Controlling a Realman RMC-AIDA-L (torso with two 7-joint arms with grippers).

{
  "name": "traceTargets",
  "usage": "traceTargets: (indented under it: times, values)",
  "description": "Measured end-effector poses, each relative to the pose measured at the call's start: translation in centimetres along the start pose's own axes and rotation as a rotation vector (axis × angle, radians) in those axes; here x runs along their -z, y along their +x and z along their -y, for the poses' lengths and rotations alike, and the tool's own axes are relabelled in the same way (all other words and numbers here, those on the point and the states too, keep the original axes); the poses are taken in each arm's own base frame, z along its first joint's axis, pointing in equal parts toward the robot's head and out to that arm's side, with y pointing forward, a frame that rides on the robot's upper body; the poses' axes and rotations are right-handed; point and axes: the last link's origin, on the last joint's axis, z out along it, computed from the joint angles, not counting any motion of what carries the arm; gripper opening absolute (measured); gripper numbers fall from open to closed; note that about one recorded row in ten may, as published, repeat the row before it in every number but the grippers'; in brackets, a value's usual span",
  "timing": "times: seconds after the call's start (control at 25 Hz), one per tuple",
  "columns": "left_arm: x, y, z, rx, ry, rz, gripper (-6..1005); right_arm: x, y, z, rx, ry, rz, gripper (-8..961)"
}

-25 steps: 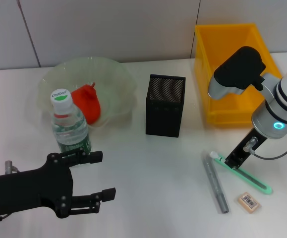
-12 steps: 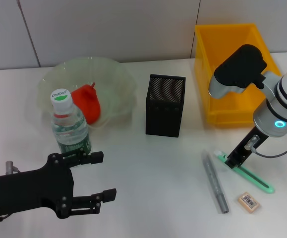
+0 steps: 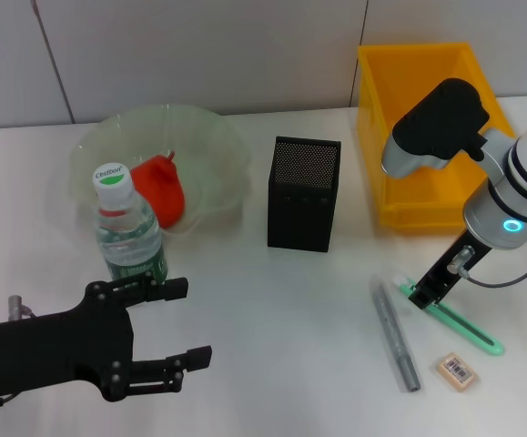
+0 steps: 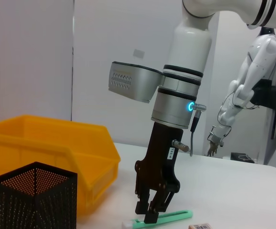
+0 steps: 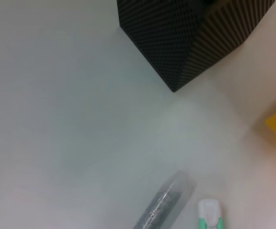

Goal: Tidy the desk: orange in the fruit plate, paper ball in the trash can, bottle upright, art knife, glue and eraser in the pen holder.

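The right gripper stands low over the flat green plastic art knife lying on the white table, fingers slightly apart around it, not yet squeezing. Next it must close, lift, and carry it to the black mesh pen holder. The left gripper waits open by the clear bottle.

Desk top: plain white, matte, runs edge to edge under my head camera. Soft shadows on it, no marks I can make out. The same white surface fills most of my right wrist view and lies flat below my left wrist view.

Wall: pale grey panels, rising directly behind the desk's far edge. One dark seam slants down on the left, and another seam is further right.

Left wrist view, far background: a second white jointed arm, well beyond the desk and hanging downward from a black mount. A low dark object sits below it, too small to identify.
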Motion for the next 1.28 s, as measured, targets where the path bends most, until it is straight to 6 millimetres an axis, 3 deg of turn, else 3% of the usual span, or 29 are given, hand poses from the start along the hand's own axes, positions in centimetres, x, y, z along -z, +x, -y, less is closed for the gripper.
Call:
traceTargets:
  times: [0.72, 1.28]
  values:
    - [-0.06, 0.09, 0.06, -0.004, -0.001, -0.001, 836, -0.46, 0.36, 0.02, -0.009, -0.003, -0.014, 273]
    - [-0.17, 0.21, 0.12, -0.008, -0.004, -0.003, 836, -0.5, 0.36, 0.06, -0.015, 0.0, -0.015, 133]
